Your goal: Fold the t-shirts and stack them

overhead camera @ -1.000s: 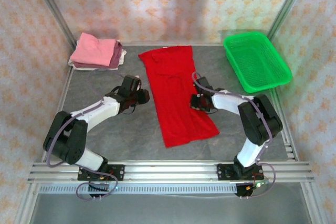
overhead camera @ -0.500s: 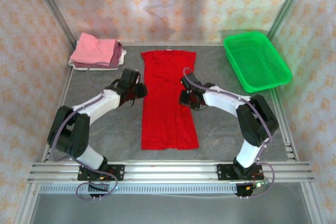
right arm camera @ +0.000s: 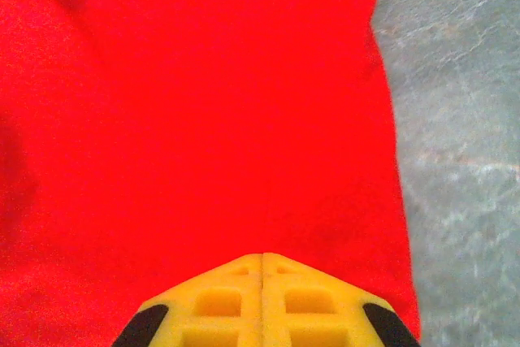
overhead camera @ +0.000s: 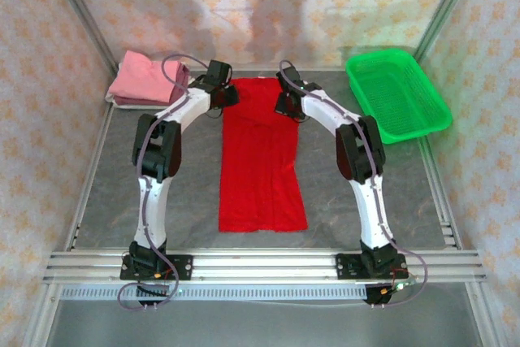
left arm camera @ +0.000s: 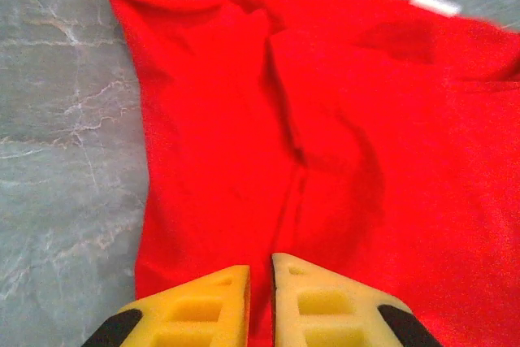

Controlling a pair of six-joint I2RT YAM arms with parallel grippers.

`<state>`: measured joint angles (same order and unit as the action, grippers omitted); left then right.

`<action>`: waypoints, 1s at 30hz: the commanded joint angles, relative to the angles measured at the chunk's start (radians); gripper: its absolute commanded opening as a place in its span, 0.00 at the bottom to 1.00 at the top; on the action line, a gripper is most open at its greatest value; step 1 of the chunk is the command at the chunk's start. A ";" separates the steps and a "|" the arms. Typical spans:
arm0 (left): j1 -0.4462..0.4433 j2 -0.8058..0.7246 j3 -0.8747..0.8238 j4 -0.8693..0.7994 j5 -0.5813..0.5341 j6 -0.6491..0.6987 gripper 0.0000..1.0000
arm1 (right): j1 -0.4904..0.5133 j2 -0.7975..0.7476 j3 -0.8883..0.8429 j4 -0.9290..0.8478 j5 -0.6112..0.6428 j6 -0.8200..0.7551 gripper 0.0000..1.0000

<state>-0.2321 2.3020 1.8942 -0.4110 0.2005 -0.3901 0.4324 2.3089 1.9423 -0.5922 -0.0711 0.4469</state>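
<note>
- The red t-shirt (overhead camera: 262, 160) lies flat on the desk (overhead camera: 173, 197) as a long narrow strip, running from the far middle towards the near edge. The folded t-shirts (overhead camera: 148, 79) sit stacked at the far left corner, well apart from it.
- The left end effector (left arm camera: 260, 270) is nearly shut above the strip's far left part, with a thin slit between its pads and red cloth visible below through that slit. If it takes only a shallow bite, a quick lift could let the cloth slide out and leave one corner on the desk.
- The right end effector (right arm camera: 262, 259) has its pads pressed flat together near the strip's right edge, holding nothing above the cloth. If it catches the top layer alone, the tucked side beneath could fall open when raised.
- Both arms are stretched far out. Uneven travel between them would skew the fold, so the far end would land crooked on the near end.
- A crease and a hollow show in the cloth ahead of the left pads. Carried into the fold, they would leave a lumpy bundle that sits badly on the stack.
- The green basket (overhead camera: 398, 95) stands near the right arm's elbow, so a wide swing could knock it.
</note>
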 commanded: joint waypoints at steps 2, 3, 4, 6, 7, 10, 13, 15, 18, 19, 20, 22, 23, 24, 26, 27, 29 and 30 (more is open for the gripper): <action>-0.002 0.140 0.210 -0.162 0.008 0.032 0.13 | -0.019 0.100 0.141 -0.114 0.059 -0.006 0.02; -0.002 0.173 0.250 -0.177 0.011 0.029 0.13 | -0.023 0.127 0.169 -0.123 0.058 -0.002 0.02; 0.000 0.202 0.287 -0.193 0.013 0.024 0.12 | -0.029 0.148 0.190 -0.124 0.058 -0.001 0.02; 0.005 0.263 0.370 -0.224 0.014 0.016 0.11 | -0.041 0.202 0.242 -0.125 0.058 0.007 0.01; 0.007 0.289 0.403 -0.230 0.014 0.012 0.11 | -0.047 0.228 0.273 -0.130 0.056 0.009 0.01; 0.018 0.382 0.526 -0.235 0.044 -0.004 0.11 | -0.070 0.319 0.392 -0.155 0.057 0.021 0.00; 0.032 0.484 0.675 -0.238 0.087 -0.023 0.11 | -0.099 0.418 0.542 -0.178 0.031 0.035 0.00; 0.044 0.533 0.736 -0.206 0.122 -0.053 0.12 | -0.115 0.464 0.617 -0.163 0.017 0.037 0.00; 0.063 0.560 0.763 -0.110 0.168 -0.104 0.15 | -0.134 0.492 0.678 -0.123 -0.012 0.049 0.01; 0.068 0.560 0.770 -0.087 0.164 -0.106 0.15 | -0.136 0.486 0.682 -0.103 -0.022 0.049 0.02; 0.072 0.558 0.786 -0.081 0.158 -0.098 0.16 | -0.138 0.473 0.684 -0.092 -0.027 0.048 0.04; 0.079 0.548 0.823 -0.087 0.148 -0.081 0.16 | -0.137 0.440 0.683 -0.080 -0.047 0.051 0.07; 0.081 0.533 0.829 -0.085 0.139 -0.073 0.17 | -0.137 0.417 0.682 -0.080 -0.060 0.056 0.10; 0.083 0.514 0.829 -0.078 0.137 -0.067 0.17 | -0.136 0.394 0.679 -0.079 -0.076 0.060 0.12; 0.087 0.472 0.829 -0.065 0.146 -0.044 0.18 | -0.137 0.329 0.669 -0.092 -0.119 0.076 0.20; 0.086 0.449 0.829 -0.067 0.152 -0.028 0.20 | -0.135 0.296 0.660 -0.096 -0.135 0.079 0.21; 0.088 0.387 0.828 -0.103 0.144 0.005 0.31 | -0.128 0.200 0.606 -0.097 -0.157 0.074 0.24; 0.088 0.359 0.826 -0.128 0.146 0.015 0.32 | -0.124 0.154 0.575 -0.095 -0.163 0.066 0.26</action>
<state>-0.1474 2.8105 2.6888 -0.5125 0.3439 -0.4290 0.2951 2.6801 2.5458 -0.6865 -0.1894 0.5114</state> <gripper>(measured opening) 0.310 0.247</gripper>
